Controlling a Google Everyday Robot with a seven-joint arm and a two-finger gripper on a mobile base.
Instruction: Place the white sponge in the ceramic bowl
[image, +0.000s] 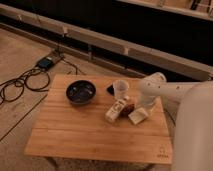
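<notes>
Since gripper (144, 106) hangs just above white sponge (138, 116) at the table's (75, 136) right side, open or closed: can't tell. Drop straight, pinch sponge sides, lift high. Ceramic bowl (81, 92) is well left; cup (120, 89), white box (115, 110) and brown item (128, 107) sit between.

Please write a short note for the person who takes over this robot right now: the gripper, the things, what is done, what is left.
Gripper: at the right side of the wooden table, just above the white sponge. Contact is not clear.
White sponge: lies on the table, right of the white box with dark markings and a small brown item.
Ceramic bowl: on the table, left of the white cup; no sponge in it.
Done: gripper is at the sponge.
Left: grasp, lift, carry left past the cup, release into the bowl.
</notes>
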